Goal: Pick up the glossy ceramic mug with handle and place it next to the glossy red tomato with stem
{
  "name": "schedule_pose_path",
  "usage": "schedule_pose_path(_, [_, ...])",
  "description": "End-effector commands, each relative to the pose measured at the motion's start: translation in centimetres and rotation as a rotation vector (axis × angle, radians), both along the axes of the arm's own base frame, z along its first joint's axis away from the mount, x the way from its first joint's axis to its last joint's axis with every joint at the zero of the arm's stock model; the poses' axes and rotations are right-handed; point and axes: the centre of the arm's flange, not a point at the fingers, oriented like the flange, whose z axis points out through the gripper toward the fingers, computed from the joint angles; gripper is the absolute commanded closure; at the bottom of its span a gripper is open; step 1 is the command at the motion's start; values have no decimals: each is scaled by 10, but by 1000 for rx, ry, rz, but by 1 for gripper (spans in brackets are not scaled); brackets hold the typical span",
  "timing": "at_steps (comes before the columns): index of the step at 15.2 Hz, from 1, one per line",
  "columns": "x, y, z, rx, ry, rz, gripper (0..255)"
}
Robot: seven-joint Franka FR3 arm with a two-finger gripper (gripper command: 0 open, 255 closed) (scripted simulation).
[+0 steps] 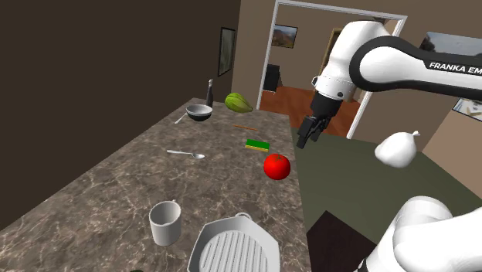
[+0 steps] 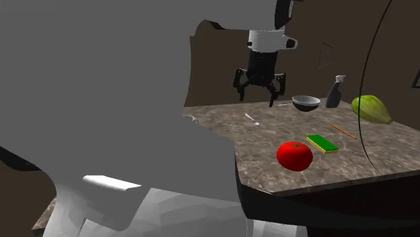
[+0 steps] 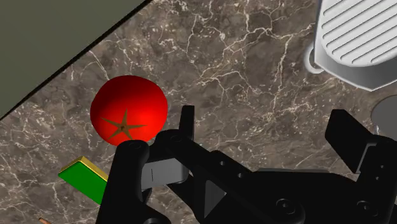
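One cylindrical white mug (image 1: 165, 222) and round glossy tomato (image 1: 276, 165) share veined counter (image 1: 108, 185).

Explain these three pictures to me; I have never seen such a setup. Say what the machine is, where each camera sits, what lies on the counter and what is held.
The machine is a white robot arm ending in black jaws. One picture looks down from beside its stand, one from another side of the counter, and one from a camera on the hand, looking past the jaws. On the brown marbled counter lie a pale mug, a ridged grey pan, a red tomato, a green and yellow sponge, a spoon, a dark bowl, a bottle and a green fruit. The jaws stand open above the counter near the tomato and hold nothing.
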Motion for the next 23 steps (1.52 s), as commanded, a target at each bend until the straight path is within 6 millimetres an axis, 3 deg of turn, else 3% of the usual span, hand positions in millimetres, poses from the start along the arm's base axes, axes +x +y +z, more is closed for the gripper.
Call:
schedule_pose_path(1, [0,0,0,0,0,0,0])
schedule_pose_path(23, [106,259,-106,-60,30,-17,0])
